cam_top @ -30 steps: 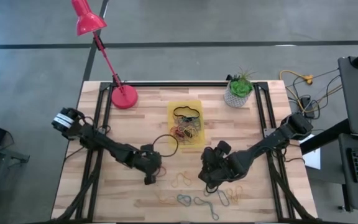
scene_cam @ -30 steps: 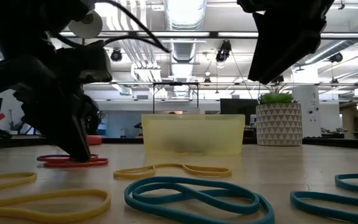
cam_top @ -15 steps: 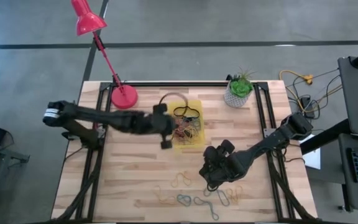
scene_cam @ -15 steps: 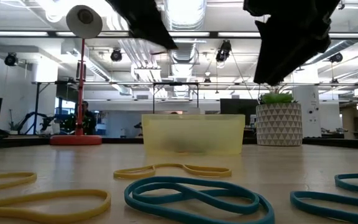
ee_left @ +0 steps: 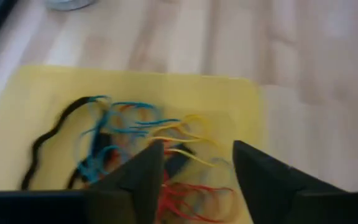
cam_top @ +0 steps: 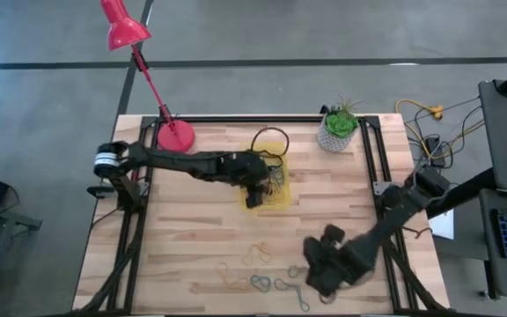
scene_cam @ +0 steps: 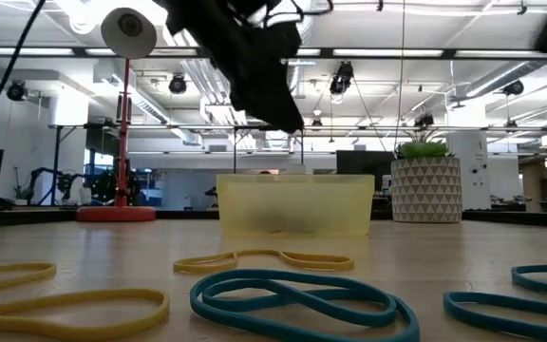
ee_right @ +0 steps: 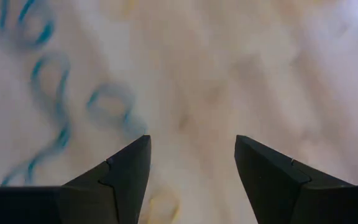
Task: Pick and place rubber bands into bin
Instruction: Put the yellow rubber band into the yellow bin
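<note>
The yellow bin point(cam_top: 277, 198) sits mid-table with several coloured rubber bands point(ee_left: 185, 134) in it. My left gripper point(ee_left: 197, 162) hangs open above the bin point(ee_left: 36, 93), nothing between its fingers; it also shows in the high view point(cam_top: 254, 192). A dark cable loop point(cam_top: 269, 141) shows over the bin's far end. More bands, tan point(cam_top: 255, 255), blue point(cam_top: 260, 282) and yellow point(cam_top: 328, 278), lie flat near the table's near edge. My right gripper point(cam_top: 324, 275) hovers open over them, blue bands point(ee_right: 55, 106) ahead of its fingers. My left gripper is open above the bin. A dark band point(ee_left: 42, 146) runs beside one finger point(ee_left: 135, 180), and I cannot tell whether it touches that finger.
A red desk lamp's base point(cam_top: 176, 136) stands at the far left. A white pot with a green plant point(cam_top: 337, 132) stands at the far right. Black rails point(cam_top: 143, 220) run along both table sides. In the low view, yellow point(scene_cam: 65, 304) and blue bands point(scene_cam: 292, 299) lie nearest the camera.
My left gripper has risen from the table's middle left and swung toward the far right, ending over the bin; its dark cable loop moved with it. My right gripper has moved toward the table's near edge, over the loose bands.
</note>
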{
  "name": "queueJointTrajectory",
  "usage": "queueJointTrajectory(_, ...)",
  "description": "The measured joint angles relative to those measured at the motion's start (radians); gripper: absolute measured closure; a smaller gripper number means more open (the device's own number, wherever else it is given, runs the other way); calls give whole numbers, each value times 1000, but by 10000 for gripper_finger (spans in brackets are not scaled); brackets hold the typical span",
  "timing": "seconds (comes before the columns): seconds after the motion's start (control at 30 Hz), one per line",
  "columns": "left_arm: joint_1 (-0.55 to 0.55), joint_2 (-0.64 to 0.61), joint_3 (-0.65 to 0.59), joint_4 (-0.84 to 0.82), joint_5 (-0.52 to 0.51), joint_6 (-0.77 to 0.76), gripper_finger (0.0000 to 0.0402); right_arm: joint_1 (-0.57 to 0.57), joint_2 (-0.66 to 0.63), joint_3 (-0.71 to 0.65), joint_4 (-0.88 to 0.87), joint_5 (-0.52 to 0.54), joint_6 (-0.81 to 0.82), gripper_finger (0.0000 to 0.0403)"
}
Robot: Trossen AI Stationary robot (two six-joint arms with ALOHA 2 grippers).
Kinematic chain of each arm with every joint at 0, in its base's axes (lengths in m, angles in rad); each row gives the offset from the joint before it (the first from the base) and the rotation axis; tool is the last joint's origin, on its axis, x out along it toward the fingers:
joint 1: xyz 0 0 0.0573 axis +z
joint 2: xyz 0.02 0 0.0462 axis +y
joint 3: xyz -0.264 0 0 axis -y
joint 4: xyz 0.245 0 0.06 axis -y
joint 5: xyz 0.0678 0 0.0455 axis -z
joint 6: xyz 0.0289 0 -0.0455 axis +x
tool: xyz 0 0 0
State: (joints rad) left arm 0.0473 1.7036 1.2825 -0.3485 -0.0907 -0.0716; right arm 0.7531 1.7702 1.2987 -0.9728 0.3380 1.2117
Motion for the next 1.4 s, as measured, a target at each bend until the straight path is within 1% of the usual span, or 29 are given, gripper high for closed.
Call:
queueJointTrajectory(0.07, -28, -24, 1, -38, 33, -1, 201, 49, 0, -4, -32, -43, 127, 183)
queueJointTrajectory(0.13, -66, -53, -3, -80, 48, -23, 185, 81, -1, -20, -71, -118, 302, 183)
queueJointTrajectory(0.2, -105, -88, -16, -92, 52, -71, 178, 98, -1, -45, -76, -192, 394, 183)
queueJointTrajectory(0.27, -140, -125, -31, -104, 54, -152, 176, 105, -2, -73, -66, -262, 464, 183)
queueJointTrajectory(0.3, -152, -136, -39, -112, 53, -205, 176, 104, -2, -91, -63, -328, 516, 183)
queueJointTrajectory(0.4, -178, -158, -55, -169, 47, -392, 176, 87, -3, -161, -32, -595, 679, 183)
queueJointTrajectory(0.43, -187, -162, -55, -194, 45, -429, 176, 87, -3, -181, 0, -644, 722, 183)
queueJointTrajectory(0.47, -195, -165, -55, -208, 42, -453, 176, 86, -7, -199, 43, -668, 757, 183)
queueJointTrajectory(0.6, -233, -169, -55, -256, 33, -496, 176, 87, -18, -246, 293, -674, 839, 183)
queueJointTrajectory(0.7, -257, -168, -55, -262, 33, -500, 176, 87, -11, -256, 396, -640, 887, 183)
queueJointTrajectory(0.87, -277, -166, -55, -262, 29, -526, 176, 92, 3, -249, 386, -512, 913, 183)
queueJointTrajectory(0.97, -280, -166, -55, -262, 29, -528, 176, 92, 15, -243, 330, -474, 912, 183)
queueJointTrajectory(1.13, -281, -166, -55, -262, 29, -529, 176, 92, 45, -260, 329, -477, 906, 184)
queueJointTrajectory(1.27, -282, -166, -55, -263, 29, -529, 175, 93, 80, -244, 323, -482, 888, 188)
queueJointTrajectory(1.33, -282, -166, -55, -263, 29, -528, 175, 93, 99, -232, 324, -482, 879, 203)
queueJointTrajectory(1.4, -282, -166, -55, -263, 29, -528, 175, 93, 113, -229, 320, -488, 876, 231)
